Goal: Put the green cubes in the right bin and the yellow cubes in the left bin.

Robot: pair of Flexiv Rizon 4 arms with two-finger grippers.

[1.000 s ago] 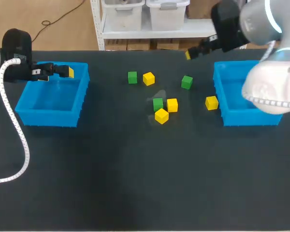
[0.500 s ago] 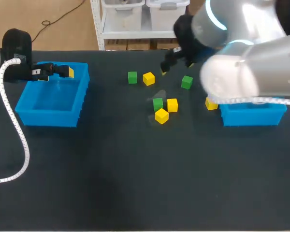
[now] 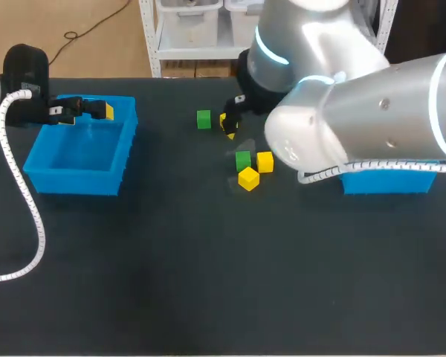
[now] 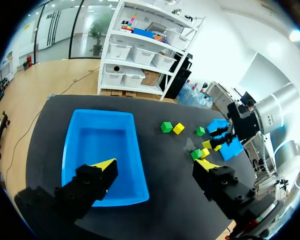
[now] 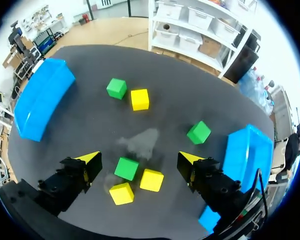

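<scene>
Centrally, the right hand [image 5: 138, 159] is held wide open above a green cube [image 5: 126, 168] and two yellow cubes [image 5: 151, 180] lying close together on the bench [image 5: 90, 125]. The left hand [image 4: 155, 165] is spread wide, holding nothing, above the left bin [image 4: 100, 145].

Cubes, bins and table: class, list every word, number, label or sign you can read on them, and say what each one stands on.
None: the green cubes, yellow cubes, left bin, right bin and table all show plain surfaces, with no readable words, numbers, labels or signs.
</scene>
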